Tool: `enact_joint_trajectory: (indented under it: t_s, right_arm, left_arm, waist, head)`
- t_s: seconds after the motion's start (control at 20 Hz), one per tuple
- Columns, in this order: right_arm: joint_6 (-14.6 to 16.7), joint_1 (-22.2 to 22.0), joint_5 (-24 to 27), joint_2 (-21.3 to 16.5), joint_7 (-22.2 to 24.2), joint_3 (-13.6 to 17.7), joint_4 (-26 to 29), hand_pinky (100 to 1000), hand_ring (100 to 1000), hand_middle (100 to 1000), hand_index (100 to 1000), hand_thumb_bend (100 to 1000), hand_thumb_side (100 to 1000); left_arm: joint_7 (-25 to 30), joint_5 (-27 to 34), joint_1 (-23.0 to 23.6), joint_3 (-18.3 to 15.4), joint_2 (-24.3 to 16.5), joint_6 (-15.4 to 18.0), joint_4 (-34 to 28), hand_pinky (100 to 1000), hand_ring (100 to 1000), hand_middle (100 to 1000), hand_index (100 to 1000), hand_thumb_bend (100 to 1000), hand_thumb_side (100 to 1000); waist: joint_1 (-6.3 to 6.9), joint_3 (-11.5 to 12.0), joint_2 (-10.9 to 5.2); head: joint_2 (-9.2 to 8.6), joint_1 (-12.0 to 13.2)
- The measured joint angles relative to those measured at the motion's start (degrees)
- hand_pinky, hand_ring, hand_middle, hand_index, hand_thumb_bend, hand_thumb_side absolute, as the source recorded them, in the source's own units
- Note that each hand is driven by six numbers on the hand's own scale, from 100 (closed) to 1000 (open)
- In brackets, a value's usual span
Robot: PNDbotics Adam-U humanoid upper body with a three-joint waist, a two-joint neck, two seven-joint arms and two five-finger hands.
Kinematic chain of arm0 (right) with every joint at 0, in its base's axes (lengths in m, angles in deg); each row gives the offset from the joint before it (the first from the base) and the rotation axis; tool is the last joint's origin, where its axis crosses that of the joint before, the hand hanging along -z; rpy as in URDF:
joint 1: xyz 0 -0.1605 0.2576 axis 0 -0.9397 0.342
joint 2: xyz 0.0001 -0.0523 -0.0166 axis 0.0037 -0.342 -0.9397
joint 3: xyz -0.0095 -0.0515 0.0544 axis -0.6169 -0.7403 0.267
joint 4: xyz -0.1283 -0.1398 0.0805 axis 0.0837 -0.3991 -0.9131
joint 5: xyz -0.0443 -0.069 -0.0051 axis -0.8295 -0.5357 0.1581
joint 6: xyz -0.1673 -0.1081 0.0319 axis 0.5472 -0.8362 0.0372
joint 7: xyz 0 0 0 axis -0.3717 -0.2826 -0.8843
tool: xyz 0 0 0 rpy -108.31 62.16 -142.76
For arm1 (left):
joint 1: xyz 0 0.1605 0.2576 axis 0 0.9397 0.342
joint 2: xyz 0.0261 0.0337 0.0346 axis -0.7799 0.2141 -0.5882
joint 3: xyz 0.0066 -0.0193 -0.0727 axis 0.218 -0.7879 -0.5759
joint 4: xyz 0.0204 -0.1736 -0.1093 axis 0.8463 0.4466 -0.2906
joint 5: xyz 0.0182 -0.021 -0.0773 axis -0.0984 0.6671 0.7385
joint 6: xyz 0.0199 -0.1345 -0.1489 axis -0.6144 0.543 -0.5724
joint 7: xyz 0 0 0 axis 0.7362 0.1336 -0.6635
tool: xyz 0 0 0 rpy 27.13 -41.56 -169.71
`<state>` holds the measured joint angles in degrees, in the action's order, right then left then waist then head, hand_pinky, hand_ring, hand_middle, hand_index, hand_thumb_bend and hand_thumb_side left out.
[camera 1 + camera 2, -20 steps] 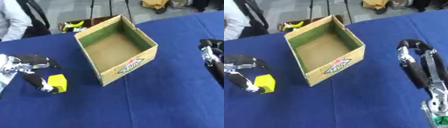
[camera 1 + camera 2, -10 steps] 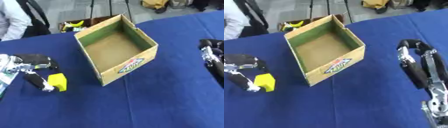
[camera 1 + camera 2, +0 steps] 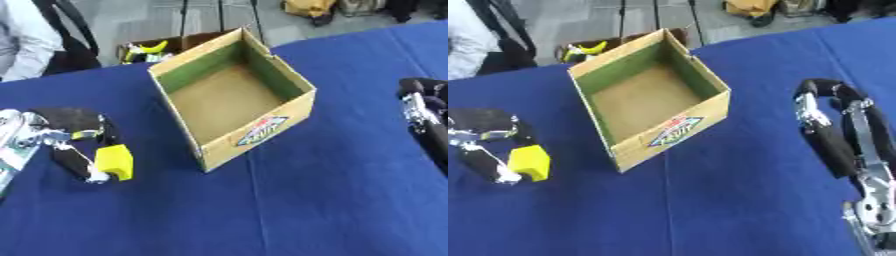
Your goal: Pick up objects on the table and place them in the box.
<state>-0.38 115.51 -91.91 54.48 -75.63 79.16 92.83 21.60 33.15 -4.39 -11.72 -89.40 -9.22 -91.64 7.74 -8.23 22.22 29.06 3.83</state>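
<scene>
At the lower left of the frame, a yellow block (image 3: 115,162) is pinched between the curled fingers and thumb of the left hand (image 3: 72,141), so the pick-up step is judged under way. A lift and carry rightward over the open, empty box (image 3: 229,98) at upper centre is called for next. The right hand (image 3: 834,128) is seen at the right edge with fingers relaxed, holding nothing.

The right hand (image 3: 423,112) is cut off by the left-eye view's edge.

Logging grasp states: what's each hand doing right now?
Left hand: shut on the yellow block.
Right hand: holding nothing; open.
</scene>
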Motion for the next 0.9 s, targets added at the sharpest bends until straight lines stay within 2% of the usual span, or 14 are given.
enact_joint_trajectory:
  t_s: [0.35, 0.55, 0.75, 0.9]
  right_arm:
    - [-0.1, 0.0, 0.0, 0.0, -0.1, 0.0, 0.0, 935, 1000, 665, 793, 100, 840]
    - [-0.1, 0.0, 0.0, 0.0, -0.1, 0.0, 0.0, 935, 1000, 665, 792, 100, 840]
    - [-0.1, 0.0, 0.0, 0.0, -0.1, 0.0, 0.0, 935, 1000, 665, 792, 100, 840]
    - [-0.1, 0.0, 0.0, 0.0, -0.1, 0.0, 0.0, 935, 1000, 665, 792, 100, 840]
  left_arm:
    - [-0.3, -1.0, 0.0, 0.0, 0.0, 0.3, 0.0, 443, 580, 583, 730, 220, 703]
    - [-0.6, -1.5, 0.0, 0.0, 0.0, 0.6, 0.0, 412, 559, 555, 712, 190, 664]
    - [-0.9, -1.9, -0.2, 0.0, 0.0, 0.9, -0.1, 358, 516, 464, 658, 260, 598]
    - [-2.0, -2.3, -0.2, -0.5, 0.0, 1.5, -0.8, 340, 505, 451, 631, 243, 593]
  waist:
    - [0.00, 0.0, 0.00]
    - [0.00, 0.0, 0.00]
    - [0.00, 0.0, 0.00]
    - [0.00, 0.1, 0.00]
  head:
    - [-0.41, 0.0]
    - [-0.42, 0.0]
    - [-0.43, 0.0]
    - [-0.45, 0.0]
